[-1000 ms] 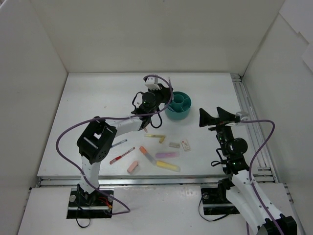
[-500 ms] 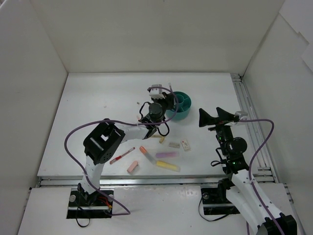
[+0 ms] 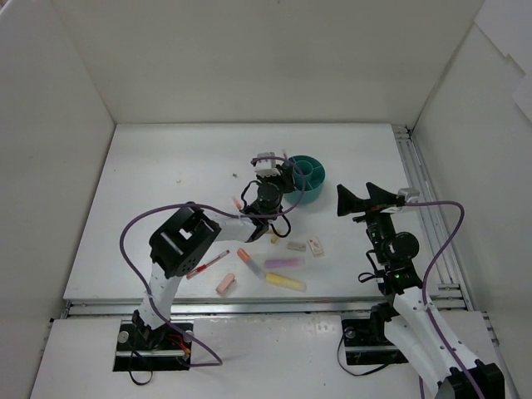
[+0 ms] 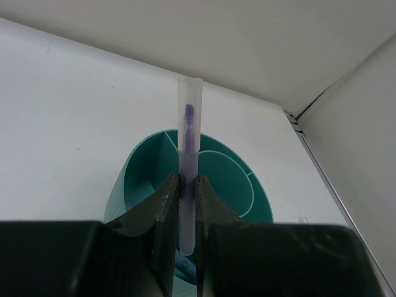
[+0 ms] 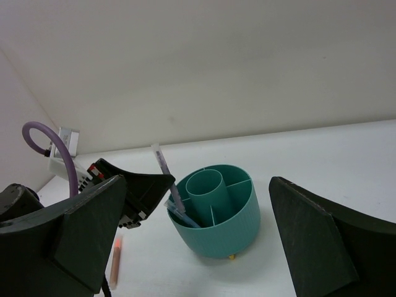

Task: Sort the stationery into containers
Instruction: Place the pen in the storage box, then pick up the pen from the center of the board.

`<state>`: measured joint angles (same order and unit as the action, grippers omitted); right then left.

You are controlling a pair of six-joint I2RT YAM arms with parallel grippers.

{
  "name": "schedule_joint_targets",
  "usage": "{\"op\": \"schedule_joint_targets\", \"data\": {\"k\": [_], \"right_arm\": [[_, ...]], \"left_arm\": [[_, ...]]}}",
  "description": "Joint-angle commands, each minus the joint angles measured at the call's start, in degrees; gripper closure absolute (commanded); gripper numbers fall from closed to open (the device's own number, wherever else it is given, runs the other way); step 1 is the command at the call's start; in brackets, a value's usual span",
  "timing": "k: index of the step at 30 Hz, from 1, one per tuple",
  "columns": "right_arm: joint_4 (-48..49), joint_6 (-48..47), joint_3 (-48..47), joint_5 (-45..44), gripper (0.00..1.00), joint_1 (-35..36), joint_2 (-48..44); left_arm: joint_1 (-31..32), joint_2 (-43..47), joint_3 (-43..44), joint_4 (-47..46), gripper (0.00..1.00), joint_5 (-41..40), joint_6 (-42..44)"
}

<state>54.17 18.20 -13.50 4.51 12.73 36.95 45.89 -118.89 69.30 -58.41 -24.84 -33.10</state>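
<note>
Left gripper (image 4: 186, 185) pinched a thin pen (image 4: 187, 124) low on its barrel (light, stiff, likely slippery plastic), holding it nearly upright over the teal cup (image 4: 232, 179).

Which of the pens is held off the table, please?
The clear pen with purple ink, pinched in the left pincer at the teal cup; the red pen lies flat on the table.

I see the round teal plastic cup (image 3: 311, 179) on the white desk (image 3: 158, 183), back and right of centre. The left jaws hold a thin translucent plastic pen (image 4: 187, 142) at the cup's left edge. A purple plastic highlighter (image 3: 283, 263) and a yellow plastic highlighter (image 3: 285, 282) lie in front.
</note>
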Motion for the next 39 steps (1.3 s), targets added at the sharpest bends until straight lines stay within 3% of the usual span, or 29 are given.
{"op": "schedule_joint_targets", "data": {"k": [1, 7, 9, 12, 14, 21, 23, 27, 28, 30, 31, 34, 39], "right_arm": [[4.54, 0.52, -0.65, 0.93, 0.02, -0.16, 0.67], [4.45, 0.52, -0.48, 0.5, 0.02, -0.08, 0.32], [4.54, 0.52, -0.48, 0.15, 0.02, -0.16, 0.58], [4.54, 0.52, -0.57, -0.47, 0.02, -0.16, 0.93], [4.54, 0.52, -0.57, -0.82, 0.02, -0.08, 0.84], [1.47, 0.35, -1.7, -8.01, 0.02, -0.25, 0.84], [-7.37, 0.7, -5.99, -12.83, 0.02, -0.43, 1.8], [-38.82, 4.55, -23.12, -27.16, 0.02, -2.26, 12.77], [-48.19, 4.57, -29.42, -28.76, 0.02, -2.97, 16.02], [-53.53, 4.39, -34.21, -29.74, 0.02, -5.87, 24.63], [-57.65, 3.87, -38.06, -28.87, 0.02, -6.49, 27.01], [-63.56, 0.98, -45.53, -22.9, 0.02, -9.82, 36.68], [-67.97, -5.61, -55.57, -15.51, 0.02, -15.98, 52.59]], "left_arm": [[0.78, 0.59, 1.28, -5.66, 1.0, -2.14, -1.52], [1.84, 0.15, 0.93, -5.48, 0.95, -2.93, -1.53], [1.84, 0.76, -0.21, -5.83, 0.87, -3.02, -1.7], [2.36, 2.34, -2.5, -7.5, 0.73, -2.23, -1.09], [3.41, 4.09, -4.25, -8.99, 0.51, -1.79, 0.05], [4.03, 12.09, -9.0, -9.97, 0.27, 0.14, 3.3], [4.03, 16.31, -9.97, -6.64, 0.01, 1.37, 3.4], [3.08, 24.92, -7.35, 11.25, 0.0, 5.41, 4.45], [1.67, 27.72, -4.2, 23.75, 0.0, 6.55, 2.62], [-0.53, 29.41, -0.23, 35.5, 0.0, 8.05, 1.38], [-2.8, 30.64, 3.35, 47.13, 0.0, 8.14, -0.98], [-7.2, 32.14, 6.54, 62.65, 0.0, 11.29, -2.31], [-16.79, 34.6, 4.27, 74.13, 0.0, 16.23, -2.58]]}}
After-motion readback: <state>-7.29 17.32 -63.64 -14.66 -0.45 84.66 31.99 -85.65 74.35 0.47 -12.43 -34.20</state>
